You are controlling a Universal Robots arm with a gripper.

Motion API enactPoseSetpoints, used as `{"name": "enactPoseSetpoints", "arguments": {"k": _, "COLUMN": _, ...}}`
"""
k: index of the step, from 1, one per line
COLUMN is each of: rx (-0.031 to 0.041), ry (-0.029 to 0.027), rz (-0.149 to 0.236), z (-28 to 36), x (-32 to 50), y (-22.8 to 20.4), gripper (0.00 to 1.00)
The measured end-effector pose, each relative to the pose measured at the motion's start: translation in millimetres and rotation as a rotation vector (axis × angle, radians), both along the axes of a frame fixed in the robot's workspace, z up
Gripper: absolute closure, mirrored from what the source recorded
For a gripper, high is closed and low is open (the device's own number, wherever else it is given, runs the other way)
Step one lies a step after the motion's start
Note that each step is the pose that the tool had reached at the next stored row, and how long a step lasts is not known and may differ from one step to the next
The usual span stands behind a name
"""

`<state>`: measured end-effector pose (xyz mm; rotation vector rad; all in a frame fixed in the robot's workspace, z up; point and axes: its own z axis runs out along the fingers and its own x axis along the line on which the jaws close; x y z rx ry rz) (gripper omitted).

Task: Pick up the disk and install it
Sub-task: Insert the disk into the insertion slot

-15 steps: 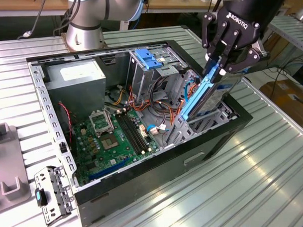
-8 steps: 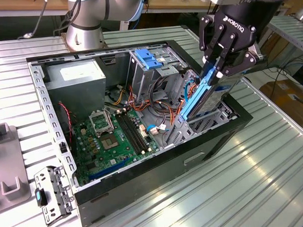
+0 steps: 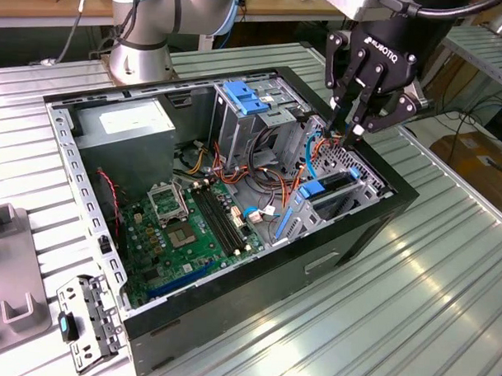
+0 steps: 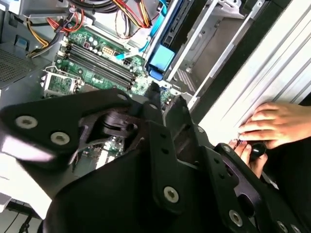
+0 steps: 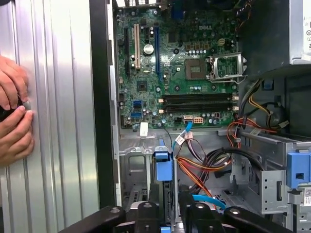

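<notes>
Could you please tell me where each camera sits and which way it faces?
Exterior view: off the arm, above the computer case, looking down into it; the arm's base and the gripper show.
First wrist view: on the wrist, looking down past the gripper at the disk and motherboard.
Second wrist view: on the wrist, looking along the gripper's body.
Both wrist views share the motherboard and a person's hand.

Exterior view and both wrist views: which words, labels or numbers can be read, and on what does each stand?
Gripper: white maker's lettering on its black body; a brand mark, not quoted here.
Circuit board: a white brand mark and tiny part markings; the markings are too small to read.
Power supply: white label, print too small to read.
</notes>
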<state>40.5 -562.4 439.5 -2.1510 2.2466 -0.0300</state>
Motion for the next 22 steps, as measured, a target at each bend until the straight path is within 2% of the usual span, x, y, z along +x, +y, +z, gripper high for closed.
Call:
{"name": "enactPoseSetpoints", "arguments": {"k": 1, "rx": 0.0, "ry": 0.0, "rz": 0.0, "z": -3.9, "x": 3.2, "y": 0.0, "gripper": 0.77}}
{"name": "enactPoseSetpoints", "arguments": {"k": 3, "rx": 0.0, "ry": 0.0, "rz": 0.0, "z": -8.5, "x": 7.1, "y": 0.0, "gripper": 0.89}}
{"name": "enactPoseSetpoints", "arguments": {"k": 7, "rx": -0.0001, "ry": 0.0, "rz": 0.0, "z": -17.4, "x": 11.7, "y": 0.0, "gripper": 0.89}}
{"name": "enactPoseSetpoints", "arguments": {"k": 15, "rx": -0.0001, "ry": 0.0, "rz": 0.0, "z": -34.5, "x": 13.1, "y": 0.0, "gripper": 0.89}}
{"name": "enactPoseSetpoints", "arguments": {"k": 18, "rx": 0.0, "ry": 0.0001, "rz": 0.0, "z": -43.4, "x": 15.7, "y": 0.0, "gripper": 0.89}}
{"name": "enactPoseSetpoints", "arguments": {"k": 22, "rx": 0.0, "ry": 0.0022, "rz": 0.0, "z": -52.1, "x": 17.6, "y": 0.0, "gripper": 0.89}}
